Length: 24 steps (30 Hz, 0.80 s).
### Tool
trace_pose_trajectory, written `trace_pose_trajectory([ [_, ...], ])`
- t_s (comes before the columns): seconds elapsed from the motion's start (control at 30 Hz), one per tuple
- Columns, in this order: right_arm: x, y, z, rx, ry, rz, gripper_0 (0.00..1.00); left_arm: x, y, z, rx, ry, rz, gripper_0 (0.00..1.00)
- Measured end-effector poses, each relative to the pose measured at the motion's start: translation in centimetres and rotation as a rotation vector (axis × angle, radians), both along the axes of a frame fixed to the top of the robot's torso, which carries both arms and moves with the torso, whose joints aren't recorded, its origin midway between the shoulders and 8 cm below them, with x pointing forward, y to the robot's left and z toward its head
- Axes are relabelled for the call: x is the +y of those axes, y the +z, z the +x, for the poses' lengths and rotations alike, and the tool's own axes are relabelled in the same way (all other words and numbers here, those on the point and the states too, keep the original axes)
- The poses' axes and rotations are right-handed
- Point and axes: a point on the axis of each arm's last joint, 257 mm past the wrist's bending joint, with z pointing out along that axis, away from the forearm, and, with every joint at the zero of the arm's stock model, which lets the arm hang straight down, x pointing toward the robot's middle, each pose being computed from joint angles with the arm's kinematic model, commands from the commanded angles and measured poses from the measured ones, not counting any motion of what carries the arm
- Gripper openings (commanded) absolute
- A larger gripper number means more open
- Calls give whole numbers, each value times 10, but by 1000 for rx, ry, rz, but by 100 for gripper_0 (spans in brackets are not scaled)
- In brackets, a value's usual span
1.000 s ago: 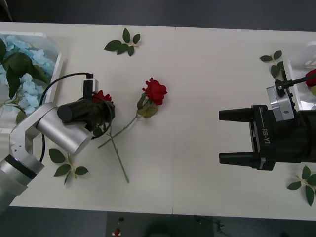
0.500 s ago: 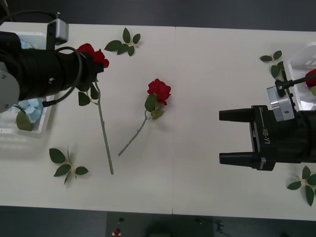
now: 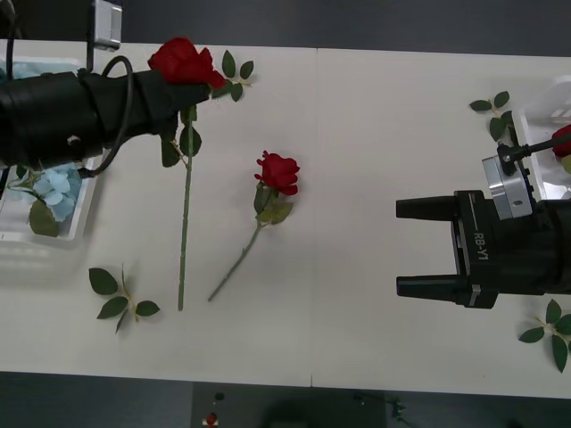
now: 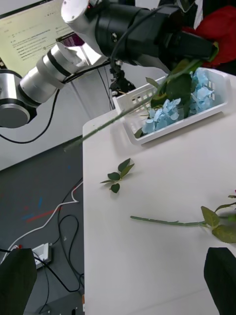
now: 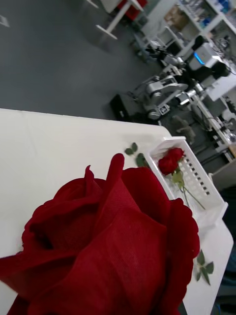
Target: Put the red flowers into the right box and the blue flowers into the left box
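1. The left end effector (image 3: pixel 178 94) is raised over the far left of the worktop (image 3: pixel 357 160), clamped on a red rose (image 3: pixel 183 61) just under its bloom.
2. That held rose's bloom sticks out past the tip of the left end effector toward the far edge of the worktop; its stem (image 3: pixel 185 223) hangs from the grip and runs back toward the near edge, with leaves just below the grip.
3. From the left wrist, the held bloom (image 5: pixel 108 246) sits right in front of the camera, so close that the fingers themselves cannot be seen.
4. A second red rose (image 3: pixel 278 171) lies on the worktop near the centre, to the right of the held stem and apart from both end effectors; its stem slants toward the near left.
5. The left box (image 3: pixel 53 223), a slotted white basket, sits at the left edge partly beneath the left arm, with blue flowers (image 3: pixel 53 187) in it.
6. The right end effector (image 3: pixel 419 248) hovers over the right side, its black fingers spread wide with nothing between them, pointing left toward the lying rose and well apart from it.
7. The right box (image 3: pixel 544 111) lies at the far right edge behind the right arm, with two red roses (image 5: pixel 171 161) in it.
8. Loose leaf sprigs (image 3: pixel 120 299) are scattered on the worktop.
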Motion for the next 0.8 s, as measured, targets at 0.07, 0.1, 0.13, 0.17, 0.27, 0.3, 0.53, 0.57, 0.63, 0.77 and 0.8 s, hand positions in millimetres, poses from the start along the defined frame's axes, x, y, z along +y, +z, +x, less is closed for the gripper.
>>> trace_pose_trajectory([
  [0.07, 0, 0, 0, 0, 0, 0, 100, -13, -11, 1, -75, -58, 36, 0],
  [0.1, 0, 0, 0, 0, 0, 0, 100, -21, -12, 0, -114, -94, 38, 0],
  [0.13, 0, 0, 0, 0, 0, 0, 100, -30, -12, -3, -138, -127, 23, 0],
  [0.17, 0, 0, 0, 0, 0, 0, 100, -38, -11, -5, -158, -158, 1, 0],
  [0.27, 0, -1, -2, 3, 7, -2, 100, -61, -10, -8, -219, -221, -26, 0],
  [0.3, 0, -1, -3, 5, 12, -5, 100, -68, -10, -9, -252, -239, -30, 0],
  [0.53, 1, -1, -4, 8, 15, -1, 100, -104, 23, -22, -429, -295, -150, 0],
  [0.57, 1, -1, -4, 8, 15, -1, 100, -107, 32, -25, -426, -294, -200, 0],
  [0.63, 1, -1, -4, 8, 15, -1, 100, -114, 46, -30, -420, -302, -278, 0],
  [0.77, 1, -1, -4, 8, 15, -1, 100, -123, 71, -44, -395, -339, -441, 0],
  [0.8, 1, -1, -4, 8, 15, -1, 100, -124, 77, -49, -378, -355, -491, 0],
])
